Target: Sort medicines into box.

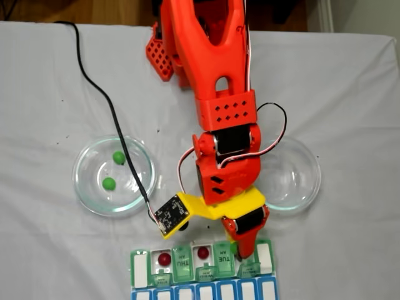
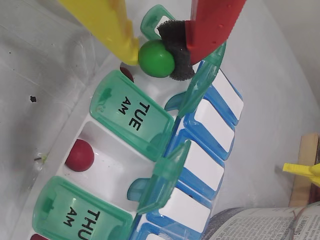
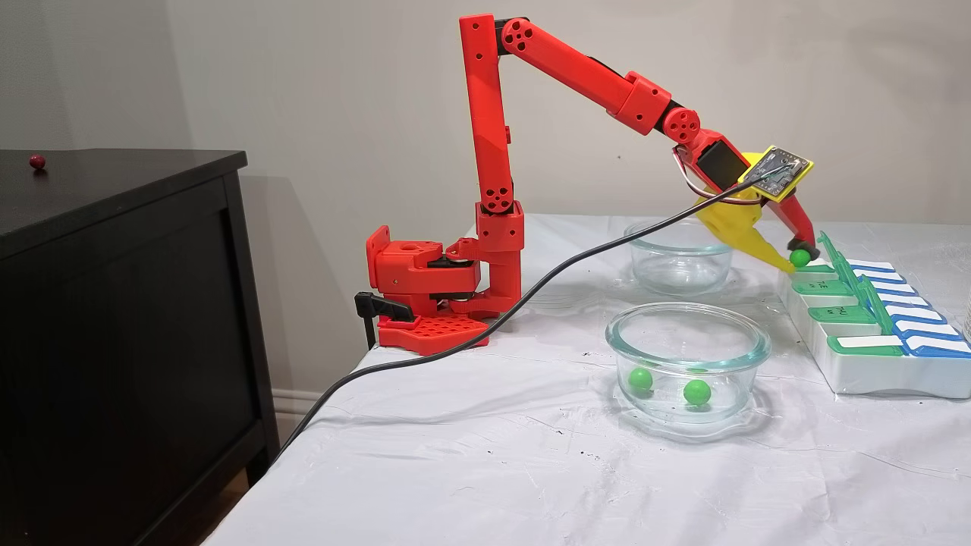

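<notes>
My gripper is shut on a bright green ball, pinched between the yellow finger and the red finger's black pad. It hangs just above the box, near that box's right end in a fixed view, over an open compartment beside the TUE lid. Three dark red balls lie in open compartments. Two more green balls rest in the left glass dish. From the side, the gripper holds the ball over the box's far end.
An empty glass dish sits right of the arm. A black cable runs across the left dish to the wrist camera board. A black cabinet stands behind the arm with a red ball on top.
</notes>
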